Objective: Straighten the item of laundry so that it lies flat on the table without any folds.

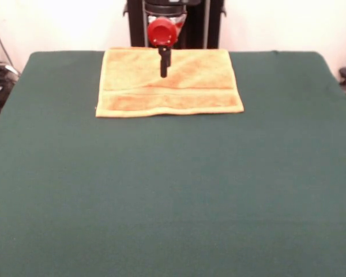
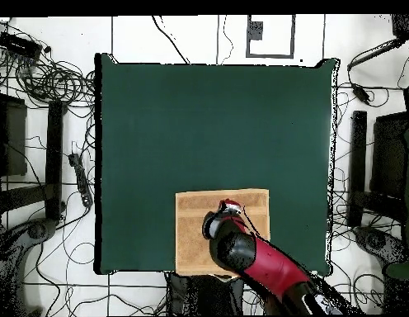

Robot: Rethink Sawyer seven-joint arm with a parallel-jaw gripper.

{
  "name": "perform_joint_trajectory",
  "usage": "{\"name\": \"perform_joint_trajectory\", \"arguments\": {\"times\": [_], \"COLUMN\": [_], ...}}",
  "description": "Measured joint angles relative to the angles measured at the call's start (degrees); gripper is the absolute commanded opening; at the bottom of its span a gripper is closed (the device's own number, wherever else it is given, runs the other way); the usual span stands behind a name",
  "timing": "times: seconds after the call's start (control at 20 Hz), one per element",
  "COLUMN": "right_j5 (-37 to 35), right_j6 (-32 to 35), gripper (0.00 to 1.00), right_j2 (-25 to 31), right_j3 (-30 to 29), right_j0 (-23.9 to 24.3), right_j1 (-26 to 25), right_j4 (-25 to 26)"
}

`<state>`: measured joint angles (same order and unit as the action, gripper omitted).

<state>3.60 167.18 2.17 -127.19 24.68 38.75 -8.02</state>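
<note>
The towel (image 1: 169,82) lies at the far side of the bench (image 1: 173,190), close to the robot's pedestal, its far edge at or near the bench's edge. It looks nearly flat already, with one long crease or woven band running across it parallel to the near edge (which of the two, I cannot tell). Being terry, it should be light, soft and limp: it will drape and bunch rather than slide as a sheet, and the felt-like cover will likely drag on it. A corner or an edge looks the best place to pinch, since a grip in the middle would only tent the cloth. The gripper (image 1: 164,70) hangs over the towel's middle, and the jaws look drawn together with nothing held, though whether the tips touch the cloth is unclear. Nothing else sits on the bench; in the overhead view the arm (image 2: 270,268) covers part of the towel (image 2: 195,223), and cables (image 2: 51,82) lie on the floor all round.
</note>
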Motion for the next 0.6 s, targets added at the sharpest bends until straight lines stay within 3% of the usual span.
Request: {"name": "perform_joint_trajectory", "arguments": {"times": [0.6], "right_j5": [11.27], "right_j6": [0.00], "gripper": [1.00], "right_j2": [-0.44], "right_j3": [-6.17], "right_j0": [3.00], "right_j1": [-10.94], "right_j4": [-0.11]}}
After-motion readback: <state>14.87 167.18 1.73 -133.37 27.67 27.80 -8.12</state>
